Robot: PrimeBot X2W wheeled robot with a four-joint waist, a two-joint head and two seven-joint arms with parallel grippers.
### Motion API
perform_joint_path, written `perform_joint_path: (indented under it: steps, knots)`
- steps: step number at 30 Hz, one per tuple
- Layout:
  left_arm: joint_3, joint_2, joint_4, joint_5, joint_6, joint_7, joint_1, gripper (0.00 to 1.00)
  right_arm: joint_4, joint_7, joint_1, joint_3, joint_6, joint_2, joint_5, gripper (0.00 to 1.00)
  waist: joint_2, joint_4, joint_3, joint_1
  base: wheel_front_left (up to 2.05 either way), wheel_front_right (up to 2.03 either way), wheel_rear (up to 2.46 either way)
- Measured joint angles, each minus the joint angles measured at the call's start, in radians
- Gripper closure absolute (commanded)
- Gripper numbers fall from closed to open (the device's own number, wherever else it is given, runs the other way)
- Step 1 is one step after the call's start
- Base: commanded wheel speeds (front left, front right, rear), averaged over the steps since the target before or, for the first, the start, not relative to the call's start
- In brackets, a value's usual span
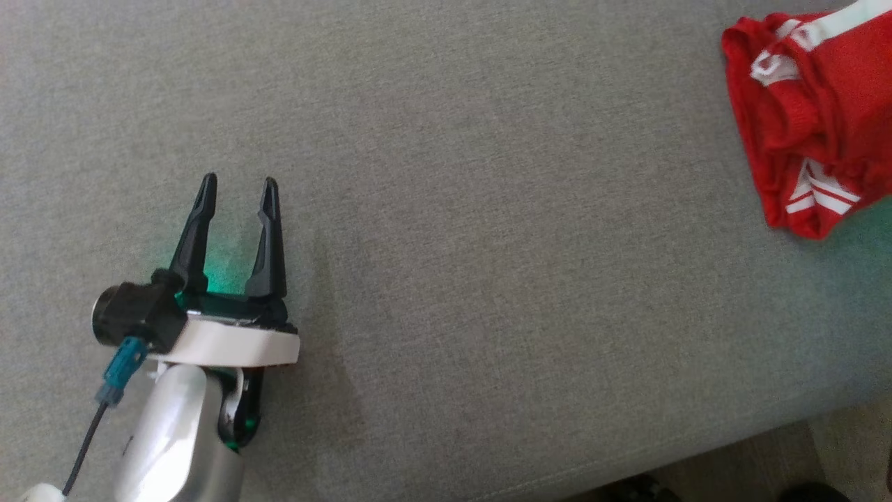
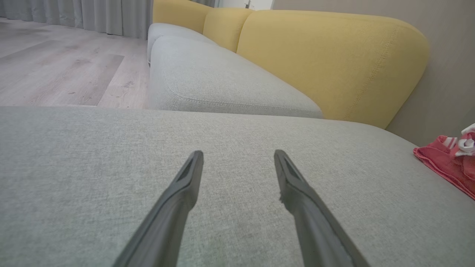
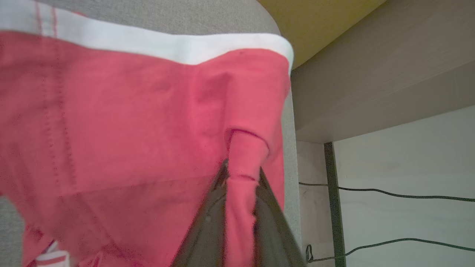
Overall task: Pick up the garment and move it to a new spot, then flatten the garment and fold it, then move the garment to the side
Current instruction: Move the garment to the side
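The garment (image 1: pixel 812 118) is red with white stripes and a white band, bunched at the far right of the grey cushion (image 1: pixel 488 209). In the right wrist view the garment (image 3: pixel 130 129) hangs close, and my right gripper (image 3: pixel 242 174) is shut on a fold of its red cloth. In the left wrist view the garment (image 2: pixel 451 163) lies at the right edge. My left gripper (image 1: pixel 239 183) rests low over the cushion at the lower left, open, with nothing between its fingers (image 2: pixel 185 193).
The cushion's front edge (image 1: pixel 697 453) runs along the lower right, with floor beyond. In the left wrist view a yellow backrest (image 2: pixel 326 59) and another grey seat (image 2: pixel 207 78) lie ahead. Black cables (image 3: pixel 389 193) run along the wall beside the sofa's end.
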Motion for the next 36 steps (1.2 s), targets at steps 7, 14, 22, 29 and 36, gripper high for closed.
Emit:
perform_joint_path:
  steps: [7,14,22,29,36]
  knots:
    - [-0.017,0.001,0.016,-0.001,0.000,0.003,-0.017,0.00,0.110,-0.133,-0.017,-0.099,0.000,0.077,-0.032,0.00,0.0000,0.016,-0.011,-0.0001,0.00,0.00,0.00]
    - [-0.005,-0.009,0.062,-0.035,0.001,-0.011,0.041,0.00,0.015,-0.309,0.073,-0.214,0.000,0.189,-0.039,0.00,0.0000,0.033,-0.125,-0.0003,0.00,0.00,0.00]
    - [0.052,-0.011,0.063,-0.046,0.027,-0.012,0.202,0.00,-0.242,-0.466,0.457,-0.353,0.000,0.447,-0.087,0.00,0.0000,0.067,-0.297,-0.0006,0.00,0.00,0.00]
    - [0.076,-0.011,0.057,-0.056,0.027,-0.012,0.271,0.00,-0.334,-0.493,0.612,-0.373,0.000,0.567,-0.186,0.00,0.0000,0.115,-0.376,-0.0005,0.00,0.00,0.00]
    - [0.095,-0.011,0.057,-0.056,0.027,-0.012,0.306,0.00,-0.371,-0.471,0.663,-0.390,0.000,0.602,-0.229,0.00,0.0001,0.151,-0.413,-0.0004,0.00,0.00,0.00]
